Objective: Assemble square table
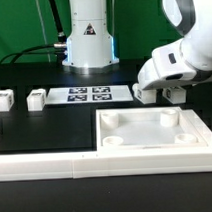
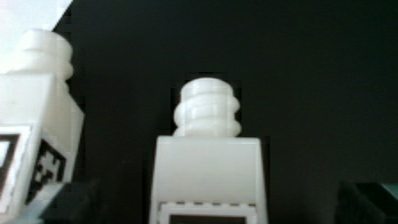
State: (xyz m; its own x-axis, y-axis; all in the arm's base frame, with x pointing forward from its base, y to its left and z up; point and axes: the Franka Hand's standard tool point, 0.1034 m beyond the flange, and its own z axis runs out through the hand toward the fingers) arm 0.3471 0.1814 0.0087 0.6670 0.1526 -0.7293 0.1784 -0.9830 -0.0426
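Mostly, a black table bears the white square slab.

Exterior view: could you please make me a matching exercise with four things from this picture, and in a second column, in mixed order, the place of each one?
Things
1. tabletop
2. marker board
3. tool
4. border wall

Places
A. nearest the camera, running across the picture
B. at the exterior view's right, behind the tabletop, open
C. in the middle, in front of the robot base
D. at the exterior view's right, lying flat, sockets facing up

Pairs: 1-D, 2-C, 3-B, 4-A
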